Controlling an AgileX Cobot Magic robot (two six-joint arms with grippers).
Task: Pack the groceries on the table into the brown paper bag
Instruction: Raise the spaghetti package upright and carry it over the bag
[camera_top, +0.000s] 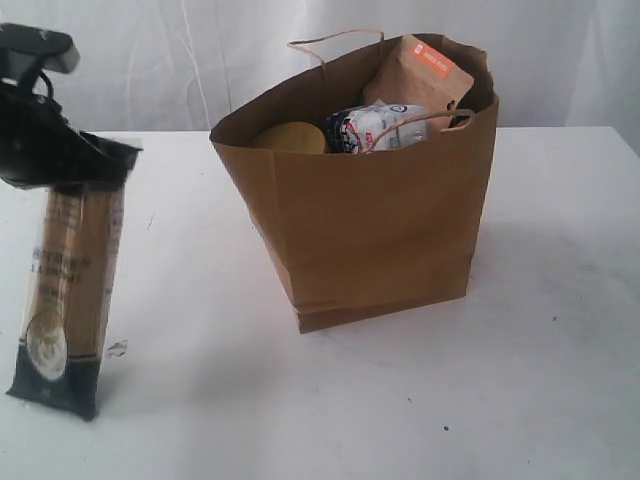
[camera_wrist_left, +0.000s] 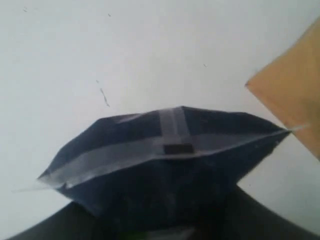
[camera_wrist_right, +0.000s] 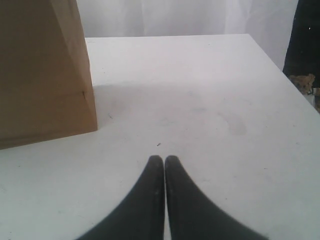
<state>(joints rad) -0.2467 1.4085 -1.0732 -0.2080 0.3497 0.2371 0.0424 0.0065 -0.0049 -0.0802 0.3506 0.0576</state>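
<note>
There's the left end effector (camera_top: 62, 160) clamped on the dark-blue top of the spaghetti packet (camera_top: 70, 290), which stands upright at the far left of the frame, well apart from the paper bag (camera_top: 370, 220) at centre. The pouch (camera_top: 420, 75), blue-and-white packet and yellow lid (camera_top: 290, 138) crowd the bag's mouth. The right end effector (camera_wrist_right: 164, 160) is pressed shut over the counter (camera_top: 560, 350), beside the bag.

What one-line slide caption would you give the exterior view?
Left pincer grips the spaghetti packet upright by its top end, beside the brown paper bag already holding an orange-labelled pouch.
</note>
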